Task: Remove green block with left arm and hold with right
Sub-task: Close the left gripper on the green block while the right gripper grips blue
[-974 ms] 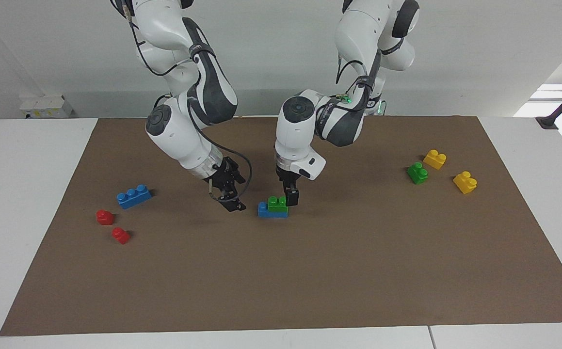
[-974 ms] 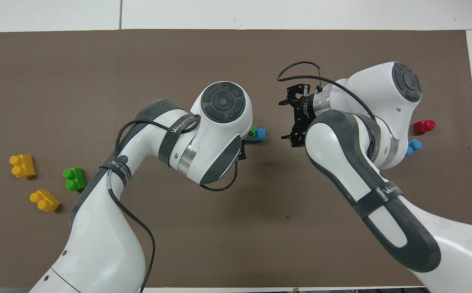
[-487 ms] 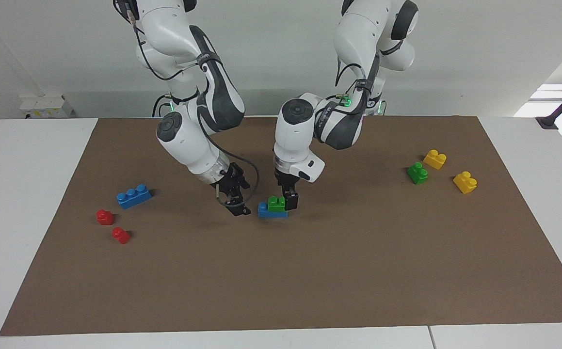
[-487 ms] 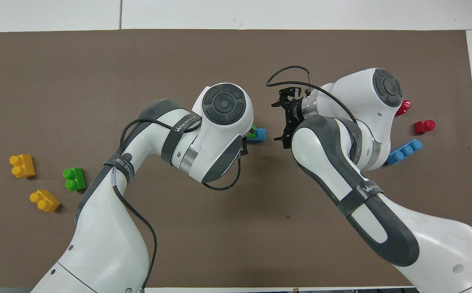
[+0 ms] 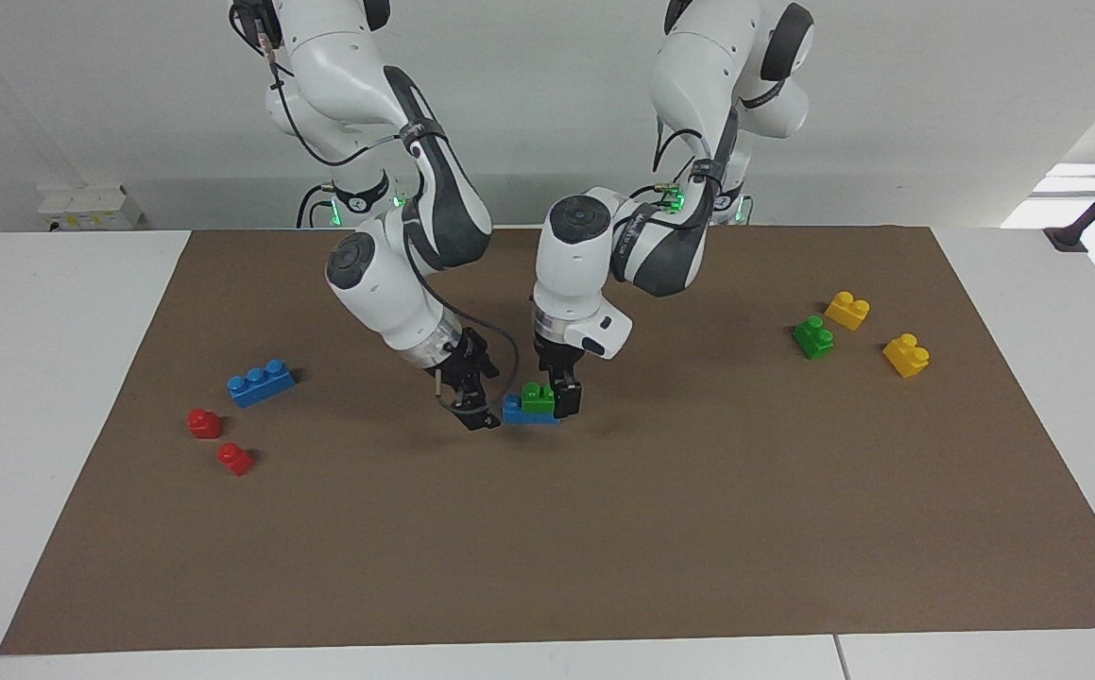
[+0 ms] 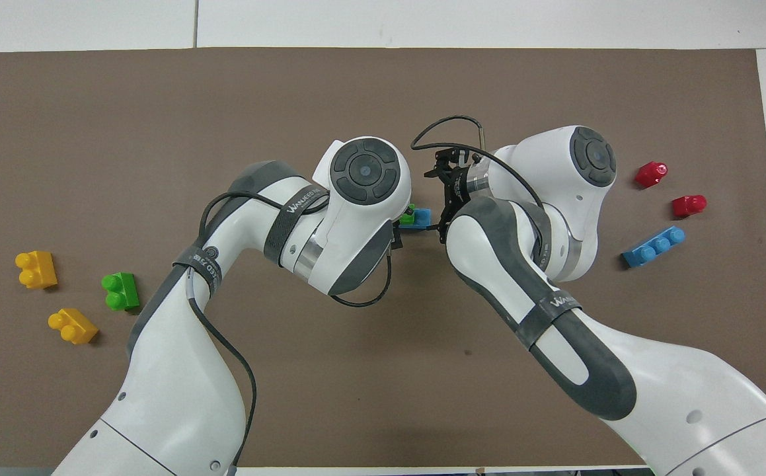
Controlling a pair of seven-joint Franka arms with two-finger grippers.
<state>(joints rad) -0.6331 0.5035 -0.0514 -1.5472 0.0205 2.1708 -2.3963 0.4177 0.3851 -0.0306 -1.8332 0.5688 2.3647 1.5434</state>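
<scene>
Brown mat (image 5: 604,548) spread over a white table (image 5: 46,378), plain pale wall up top, and all the action sits at the middle of that mat. Look at the green block (image 5: 538,397): it's snapped on top of a blue brick (image 5: 515,410), and that pair rests flat on the mat, not yet pulled apart. So nothing of the task is finished, by my reading.

Down over the green block comes the left gripper (image 5: 556,395), fingers spread apart, both of them still well above the block. No squeeze on it that I can see. Coming in tilted from the other end is the right gripper (image 5: 477,404), fingers apart too, tips still well above the bare end of the blue brick, holding nothing.

What's left, as I judge it: the right needs to pin the blue brick, the left needs to close on the green block and pull it off.

Elsewhere on the mat: a loose blue brick with three studs (image 5: 261,382) and two red pieces (image 5: 204,422) toward the right arm's end; a second green block (image 5: 812,336) and two yellow bricks (image 5: 846,309) toward the left arm's end, all well apart from the grippers.
</scene>
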